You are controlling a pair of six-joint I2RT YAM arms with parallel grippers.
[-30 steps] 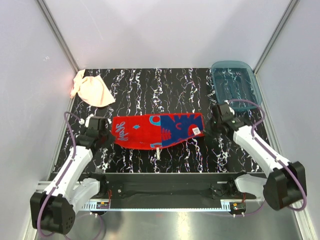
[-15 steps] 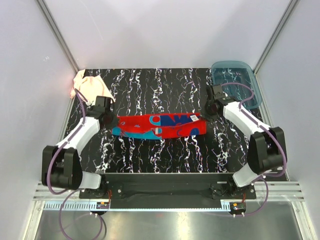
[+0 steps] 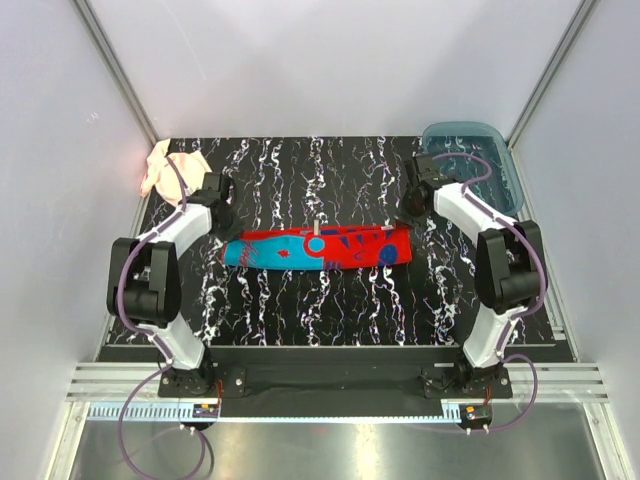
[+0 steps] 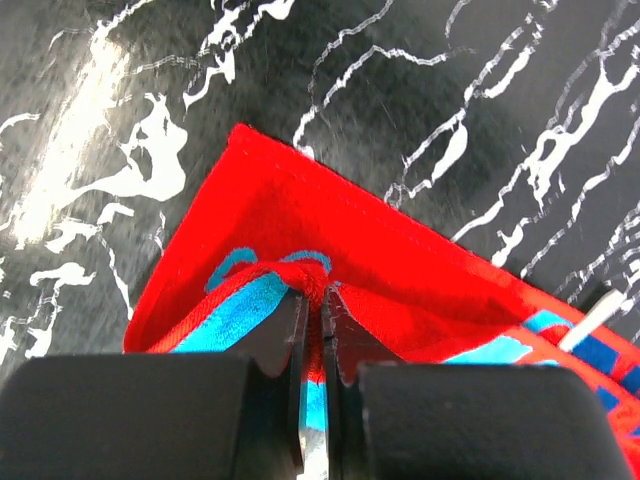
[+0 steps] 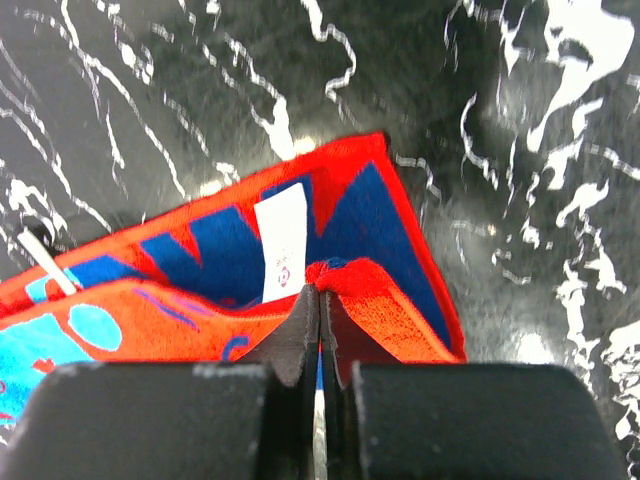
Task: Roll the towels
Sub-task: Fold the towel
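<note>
The blue and red towel (image 3: 318, 247) lies folded into a long narrow strip across the middle of the black marbled table (image 3: 330, 300). My left gripper (image 3: 222, 222) is shut on its left corner; the wrist view shows the jaws pinching a red edge (image 4: 312, 278). My right gripper (image 3: 408, 215) is shut on the right corner, pinching the red edging (image 5: 335, 272) beside a white label (image 5: 282, 240). The pale peach-pink towel (image 3: 165, 170) lies crumpled at the far left corner, untouched.
A translucent blue plastic tray (image 3: 470, 160) stands at the far right corner, close behind my right arm. White walls enclose the table on three sides. A small white loop (image 3: 317, 230) sticks out of the strip's far edge.
Both grippers have carried the near edge of the towel away from me, folding the wide cloth over into a narrow strip. Both arms now reach further back.
</note>
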